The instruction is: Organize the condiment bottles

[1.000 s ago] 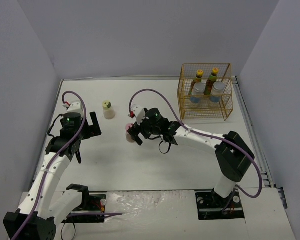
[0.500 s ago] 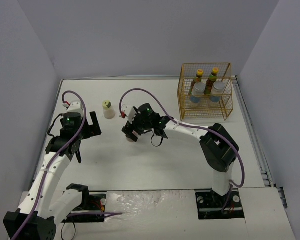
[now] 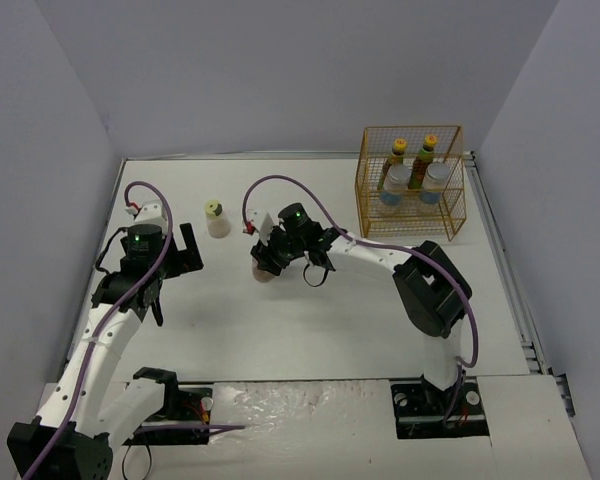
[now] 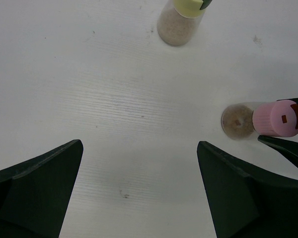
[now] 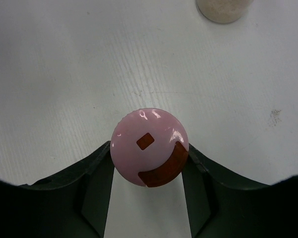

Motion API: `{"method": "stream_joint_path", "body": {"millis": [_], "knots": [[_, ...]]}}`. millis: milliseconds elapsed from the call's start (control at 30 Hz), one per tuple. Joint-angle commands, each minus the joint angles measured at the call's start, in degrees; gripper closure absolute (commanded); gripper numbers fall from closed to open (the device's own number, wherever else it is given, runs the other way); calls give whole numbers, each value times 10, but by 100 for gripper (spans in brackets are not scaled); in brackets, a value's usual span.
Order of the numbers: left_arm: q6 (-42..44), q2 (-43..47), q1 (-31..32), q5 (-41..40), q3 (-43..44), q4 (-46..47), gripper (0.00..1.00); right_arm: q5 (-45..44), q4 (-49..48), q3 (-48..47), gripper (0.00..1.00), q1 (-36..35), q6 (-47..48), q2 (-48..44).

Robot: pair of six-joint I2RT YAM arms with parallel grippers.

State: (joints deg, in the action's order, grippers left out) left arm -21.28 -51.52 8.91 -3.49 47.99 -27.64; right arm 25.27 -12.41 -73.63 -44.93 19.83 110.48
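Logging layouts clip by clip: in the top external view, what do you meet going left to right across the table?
Open left gripper → small yellow-green-capped bottle of pale powder → small pink-capped bottle → yellow wire basket.

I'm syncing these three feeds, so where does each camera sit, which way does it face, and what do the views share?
Top external: fixed above and behind the left arm and right arm, looking down across the table to the yellow wire basket and yellow-green-capped bottle.
Left wrist: on the left arm, facing down; open left fingers at the bottom corners, pink-capped bottle at right.
Right wrist: straight down onto that bottle's cap, the right fingers touching both sides.
Shared: all three see the pink-capped bottle.
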Motion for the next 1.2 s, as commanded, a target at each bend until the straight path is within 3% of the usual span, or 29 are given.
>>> {"method": "stream_joint_path", "body": {"millis": [0,133,333,533,733,900,1167], "knots": [[4,-2,-5,-5,13,26,3,12,-24,-9,85,9,2,-34],[4,-3,-5,-5,13,24,3,-5,-27,23,99,20,-22,-79],[3,-3,-5,-2,13,23,3,-110,-34,106,100,65,-104,-206],[3,-4,-5,4,14,21,3,-237,21,149,100,127,-163,-374],[2,-3,-6,5,15,21,3,-279,78,156,100,262,-197,-448],[1,-6,-6,4,15,21,3,-232,85,154,100,404,-224,-443],[1,-10,-6,0,16,17,3,-209,42,134,100,478,-249,-378]]}}
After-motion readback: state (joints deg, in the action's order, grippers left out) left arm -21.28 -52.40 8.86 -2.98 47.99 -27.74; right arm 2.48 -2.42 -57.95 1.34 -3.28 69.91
